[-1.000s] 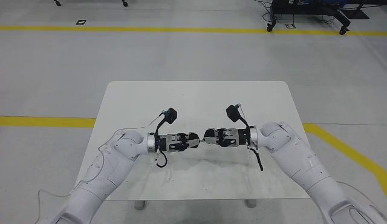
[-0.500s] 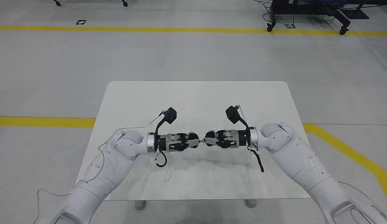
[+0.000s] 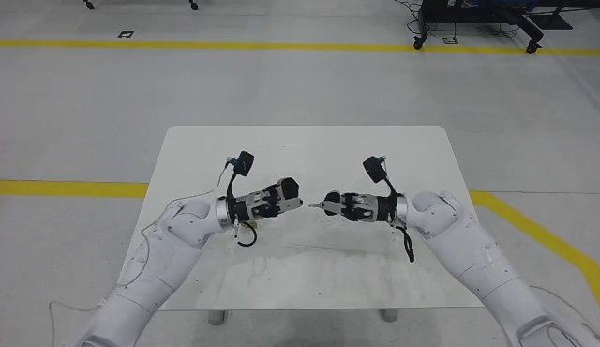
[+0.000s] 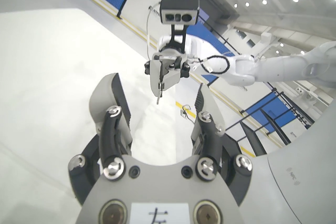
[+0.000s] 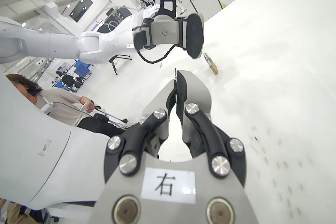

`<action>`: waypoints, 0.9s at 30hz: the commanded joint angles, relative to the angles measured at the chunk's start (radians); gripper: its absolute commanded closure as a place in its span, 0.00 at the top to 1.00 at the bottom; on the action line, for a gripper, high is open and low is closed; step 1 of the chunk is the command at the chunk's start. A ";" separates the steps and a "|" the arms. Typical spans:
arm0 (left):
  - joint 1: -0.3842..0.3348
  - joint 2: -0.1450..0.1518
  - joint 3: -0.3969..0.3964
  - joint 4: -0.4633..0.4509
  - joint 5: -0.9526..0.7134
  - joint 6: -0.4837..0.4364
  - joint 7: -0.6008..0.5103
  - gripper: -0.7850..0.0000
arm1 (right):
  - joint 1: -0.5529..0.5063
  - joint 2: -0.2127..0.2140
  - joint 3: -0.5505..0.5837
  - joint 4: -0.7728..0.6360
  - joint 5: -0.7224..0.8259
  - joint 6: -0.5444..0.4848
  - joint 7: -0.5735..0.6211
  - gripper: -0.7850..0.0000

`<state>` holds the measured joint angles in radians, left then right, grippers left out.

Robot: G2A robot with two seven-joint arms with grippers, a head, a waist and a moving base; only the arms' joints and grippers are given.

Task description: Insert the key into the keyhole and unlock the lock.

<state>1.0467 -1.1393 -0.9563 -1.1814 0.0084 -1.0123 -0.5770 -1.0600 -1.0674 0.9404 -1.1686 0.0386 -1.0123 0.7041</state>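
pointing at left fingers (image 4: 118, 101): key (image 4: 158, 96) pinched by right fingers (image 4: 171, 76)

My left claw (image 4: 157, 89) is wide open, its two fingers (image 4: 111, 96) spread far apart. Out in front of my left claw hangs the right claw (image 4: 160, 83), pointing back at it. The right claw is squeezed tight on a thin metal key (image 4: 158, 97). The key's tip sticks out toward the gap in my left claw, not touching it. The white tabletop (image 4: 47, 57) lies past my left claw.
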 commanded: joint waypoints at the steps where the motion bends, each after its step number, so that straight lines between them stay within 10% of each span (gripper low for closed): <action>1: 0.038 0.011 -0.048 -0.039 0.017 0.000 0.051 1.00 | -0.019 0.006 0.024 -0.010 0.017 0.000 -0.023 0.00; 12: 0.061 0.017 -0.077 -0.063 0.036 0.005 0.084 1.00 | -0.080 0.017 0.082 -0.060 0.110 0.000 -0.056 0.00; 19: 0.153 0.038 -0.175 -0.329 0.565 0.117 0.178 1.00 | -0.080 0.017 0.082 -0.060 0.110 0.000 -0.056 0.00; 27: 0.283 0.092 -0.370 -0.476 1.001 0.000 0.163 1.00 | -0.080 0.017 0.082 -0.060 0.110 0.000 -0.056 0.00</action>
<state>1.3259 -1.0509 -1.3144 -1.6630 0.9601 -1.0043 -0.4065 -1.1399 -1.0501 1.0227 -1.2290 0.1491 -1.0123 0.6486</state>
